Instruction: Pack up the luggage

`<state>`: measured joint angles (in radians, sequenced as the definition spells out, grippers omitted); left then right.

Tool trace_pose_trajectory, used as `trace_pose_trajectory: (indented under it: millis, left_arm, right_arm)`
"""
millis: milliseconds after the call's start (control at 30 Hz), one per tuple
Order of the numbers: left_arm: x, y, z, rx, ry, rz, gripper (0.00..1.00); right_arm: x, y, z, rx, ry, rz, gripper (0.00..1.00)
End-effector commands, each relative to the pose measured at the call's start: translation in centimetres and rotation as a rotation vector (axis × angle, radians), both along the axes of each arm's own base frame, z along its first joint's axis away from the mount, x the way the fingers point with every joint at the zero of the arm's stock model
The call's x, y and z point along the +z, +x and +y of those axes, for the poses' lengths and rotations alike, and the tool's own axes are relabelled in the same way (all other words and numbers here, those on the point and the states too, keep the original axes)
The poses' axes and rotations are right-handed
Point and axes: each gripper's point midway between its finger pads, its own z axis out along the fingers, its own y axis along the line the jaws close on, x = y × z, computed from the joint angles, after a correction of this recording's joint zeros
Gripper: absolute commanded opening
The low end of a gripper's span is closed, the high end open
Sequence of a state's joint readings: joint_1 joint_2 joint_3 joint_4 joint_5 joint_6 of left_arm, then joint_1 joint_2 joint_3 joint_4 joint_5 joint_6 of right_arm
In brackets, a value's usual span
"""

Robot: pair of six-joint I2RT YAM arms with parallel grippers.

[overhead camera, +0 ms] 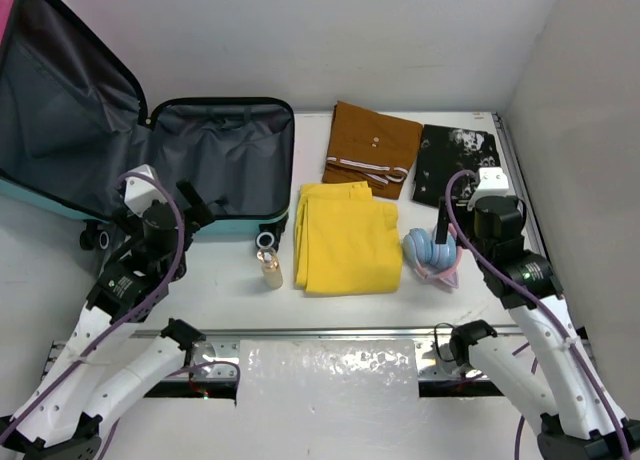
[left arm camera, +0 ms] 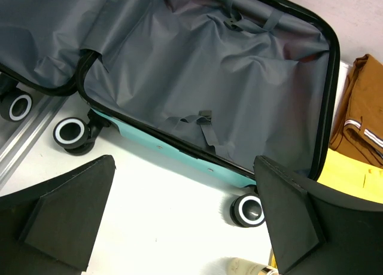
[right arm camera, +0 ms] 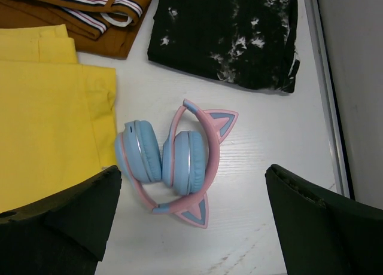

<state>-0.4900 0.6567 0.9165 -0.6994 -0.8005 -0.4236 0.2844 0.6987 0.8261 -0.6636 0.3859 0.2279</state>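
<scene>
At the far left of the table, the luggage (overhead camera: 220, 155) lies open with its lid leaning back at the left and its grey lining bare; nothing is packed yet. The left gripper (left arm camera: 179, 221) hangs over the luggage's near wall, jaws fully apart and holding nothing. Just right of it sits a small bottle (overhead camera: 268, 266), then a folded yellow cloth (overhead camera: 345, 238) with a brown garment (overhead camera: 372, 148) behind it. Right of the cloth lie the headphones (right arm camera: 170, 161), cups side by side, with a black garment (overhead camera: 455, 165) behind them. The right gripper (right arm camera: 191, 221) hangs directly above the headphones, jaws wide and empty. The step in hand appears to be the 1st pick, most likely the headphones. Lower the gripper straight down so the 2 fingers straddle both cups. Keep the left finger off the cloth edge. Close on the cups rather than the thin band. Lift clear before travelling left, and release low inside the base half. Hold the left arm out of that path.
</scene>
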Motion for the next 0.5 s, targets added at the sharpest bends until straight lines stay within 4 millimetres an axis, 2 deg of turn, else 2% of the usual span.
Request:
trace_pose_trajectory:
  millis: [0,67,200,233,267,300,333,367,400,433,467]
  left_arm:
    - [0.7,0.2,0.0,0.005,-0.017,-0.036,1.0]
    - [0.5,0.4,-0.2,-0.001,-0.014,-0.025,1.0]
    - [0.4,0.5,-0.4,-0.006,-0.014,-0.02,1.0]
    - [0.5,0.5,-0.4,-0.007,-0.017,-0.023,1.0]
    - [0.4,0.5,-0.5,-0.014,-0.015,-0.022,1.0]
    - [0.4,0.6,-0.5,-0.015,-0.014,-0.021,1.0]
    - [0.4,0.6,-0.6,-0.021,-0.017,-0.021,1.0]
    - [0.3,0.7,-0.7,-0.027,-0.015,-0.019,1.0]
    - [0.3,0.7,-0.8,-0.031,-0.016,-0.02,1.0]
    - [0.3,0.7,-0.9,-0.04,-0.018,-0.021,1.0]
    - [0.1,0.8,-1.0,-0.047,-0.018,-0.02,1.0]
  right_arm:
    - [1.6,0.5,-0.4,-0.022,0.001,-0.065,0.99]
    - [1.9,1.0,0.2,0.001,0.021,-0.097,0.99]
    - [2.0,2.8,2.9,0.112,0.101,-0.163,0.99]
    - [1.1,3.9,3.3,0.108,0.097,-0.122,0.99]
    - [2.1,4.9,3.7,0.103,0.111,-0.12,0.99]
    - [1.9,5.8,4.1,0.11,0.108,-0.091,0.99]
    - [-0.7,7.7,4.9,0.135,0.079,0.014,0.99]
    - [0.5,9.4,5.5,0.151,0.065,0.008,0.99]
    - [0.5,11.2,5.3,0.163,-0.006,0.018,0.99]
    - [-2.7,13.4,5.1,0.15,-0.08,0.123,0.99]
    - [-0.3,16.3,5.0,0.133,-0.128,0.079,0.99]
